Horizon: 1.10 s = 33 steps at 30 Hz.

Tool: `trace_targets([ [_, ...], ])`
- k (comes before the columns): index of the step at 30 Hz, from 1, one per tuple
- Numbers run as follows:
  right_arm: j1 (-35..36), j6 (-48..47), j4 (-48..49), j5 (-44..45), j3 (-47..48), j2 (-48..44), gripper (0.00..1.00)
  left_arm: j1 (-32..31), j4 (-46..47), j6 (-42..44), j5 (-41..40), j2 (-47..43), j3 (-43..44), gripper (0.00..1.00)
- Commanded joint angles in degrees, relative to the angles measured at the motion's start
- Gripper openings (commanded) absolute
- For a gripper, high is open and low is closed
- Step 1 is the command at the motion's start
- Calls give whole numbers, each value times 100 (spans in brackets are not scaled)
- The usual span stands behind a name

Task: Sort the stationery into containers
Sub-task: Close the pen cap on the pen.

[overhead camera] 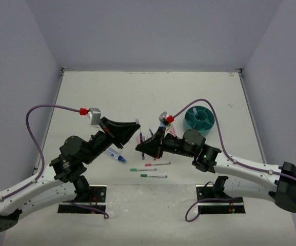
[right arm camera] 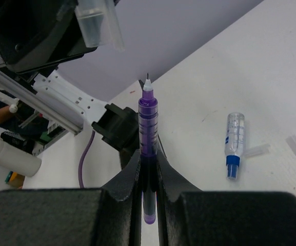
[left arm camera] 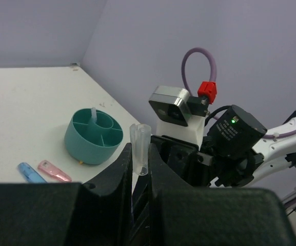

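Purple pen (right arm camera: 148, 128), uncapped, clamped in right hand (right arm camera: 148, 165); left hand (left arm camera: 140, 156) grips a clear cap (left arm camera: 140, 136), both raised above bench (overhead camera: 189, 97). Slight misalignment when joining could bend the nib (right arm camera: 148, 78) or dislodge either piece.

Colours recorded: divided cup (left arm camera: 83, 146) teal; pen (right arm camera: 148, 128) purple, white-tipped; pen cap (left arm camera: 140, 143) clear; tube (right arm camera: 235, 134) clear, blue-capped; blue highlighter (left arm camera: 31, 173); pink highlighter (left arm camera: 55, 171); table (left arm camera: 24, 102) white.
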Motion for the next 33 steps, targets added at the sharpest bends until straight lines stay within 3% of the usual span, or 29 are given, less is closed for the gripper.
trace_targets([
  [1, 49, 54, 418, -35, 210, -84, 0, -14, 619, 230, 474, 30, -42, 0],
  [33, 52, -106, -134, 135, 168, -453, 0, -14, 436, 267, 186, 292, 86, 0],
])
